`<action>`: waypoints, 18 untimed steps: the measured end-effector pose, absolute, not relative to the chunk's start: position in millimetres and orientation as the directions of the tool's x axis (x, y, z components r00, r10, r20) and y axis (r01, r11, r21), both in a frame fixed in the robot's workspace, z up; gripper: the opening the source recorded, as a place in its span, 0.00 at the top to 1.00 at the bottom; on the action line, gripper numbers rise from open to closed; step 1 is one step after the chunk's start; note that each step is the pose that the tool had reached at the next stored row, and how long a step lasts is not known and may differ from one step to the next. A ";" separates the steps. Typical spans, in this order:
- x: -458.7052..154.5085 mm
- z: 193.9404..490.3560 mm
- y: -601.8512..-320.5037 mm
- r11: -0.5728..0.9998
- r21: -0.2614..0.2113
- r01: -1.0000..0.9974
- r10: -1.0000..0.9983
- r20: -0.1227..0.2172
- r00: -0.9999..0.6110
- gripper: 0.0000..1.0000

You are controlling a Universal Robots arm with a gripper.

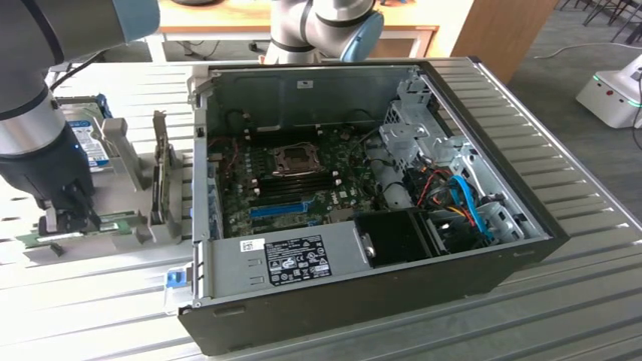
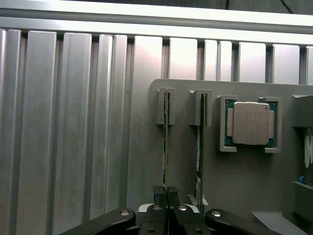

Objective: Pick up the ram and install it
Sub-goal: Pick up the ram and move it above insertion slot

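1: Two pads (image 2: 159, 192) – how wide apart?
2: Barely. Gripper (image 2: 166, 193) is clamped w/ only a sliver btwn the pads. That sliver is the ram (image 2: 166, 137), pinched by its thin edge.
1: Where's the ram sitting?
2: On edge in a slot of the grey holder plate (image 2: 244, 191), the slot farther from the CPU (image 2: 250, 122). 2nd stick (image 2: 200, 142) stands in the next slot, just beside, untouched.
1: Wrist cam vs ext. cam?
2: Wrist cam gives the pinch itself, both sticks edge-on, the CPU in its own pocket, and the slatted metal table (image 2: 73, 127) under the plate. Ext. cam gives the arm (image 1: 40, 128) reaching down onto the holder at the ext. view's left. A hard drive (image 1: 89, 147) w/ blue label is behind it, and a dark card (image 1: 158, 177) stands nearby. The open PC case (image 1: 301, 86) w/ motherboard (image 1: 301, 180) is just beside, toward the ext. view's right.
1: Ram's look?
2: Thin green board, seen edge-on as a narrow line. Chips and sticker: can't tell from this angle.
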State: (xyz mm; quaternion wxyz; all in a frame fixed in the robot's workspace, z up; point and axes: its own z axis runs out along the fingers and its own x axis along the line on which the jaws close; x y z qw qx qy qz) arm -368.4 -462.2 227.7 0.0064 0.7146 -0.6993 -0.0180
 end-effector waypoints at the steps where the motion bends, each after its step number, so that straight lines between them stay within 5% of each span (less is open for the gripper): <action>1: -368.3 229.8 -462.2 -0.022 0.034 -0.999 -1.000 -0.017 0.021 0.88; 18: -366.7 259.9 -462.2 -0.022 0.036 -0.999 -1.000 -0.017 0.021 0.88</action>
